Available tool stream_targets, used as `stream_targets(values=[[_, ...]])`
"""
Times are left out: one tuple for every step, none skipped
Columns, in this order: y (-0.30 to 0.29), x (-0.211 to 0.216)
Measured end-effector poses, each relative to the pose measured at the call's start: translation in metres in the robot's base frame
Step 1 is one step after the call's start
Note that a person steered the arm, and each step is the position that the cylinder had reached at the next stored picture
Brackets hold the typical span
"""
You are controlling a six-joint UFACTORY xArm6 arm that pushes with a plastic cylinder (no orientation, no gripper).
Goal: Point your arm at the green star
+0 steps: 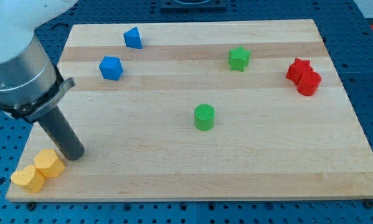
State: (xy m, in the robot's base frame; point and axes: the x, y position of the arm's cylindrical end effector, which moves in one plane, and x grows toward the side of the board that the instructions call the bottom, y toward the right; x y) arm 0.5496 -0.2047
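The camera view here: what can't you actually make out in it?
- My tip: it stands just right of the yellow blocks, but contact can't be judged.
- Red blocks: the front one partly hides the other, so its shape is unclear.
- My arm: cut off by the view's top-left edge.
- Green star: clear, far from my tip.

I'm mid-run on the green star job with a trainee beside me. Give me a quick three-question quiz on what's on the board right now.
1. True or false: my tip is touching the green star.
2. Which block lies nearest my tip? A) the green cylinder B) the yellow hexagon-like block C) the blue block at the view's top
3. Fill in: the two red blocks sit together near the view's ____ edge.

Key
1. False: my tip is at the view's lower left, far from the star.
2. B
3. right
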Motion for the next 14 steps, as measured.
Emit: stream_targets(values=[[0.014, -0.001], [0.025, -0.001], [0.030, -0.001], [0.046, -0.001], [0.052, -0.001], [0.059, -0.001], [0.077, -0.001], [0.086, -0.001], [0.086, -0.001], [0.095, -0.009], [0.107, -0.020], [0.121, -0.021], [0.122, -0.036], [0.122, -0.056]])
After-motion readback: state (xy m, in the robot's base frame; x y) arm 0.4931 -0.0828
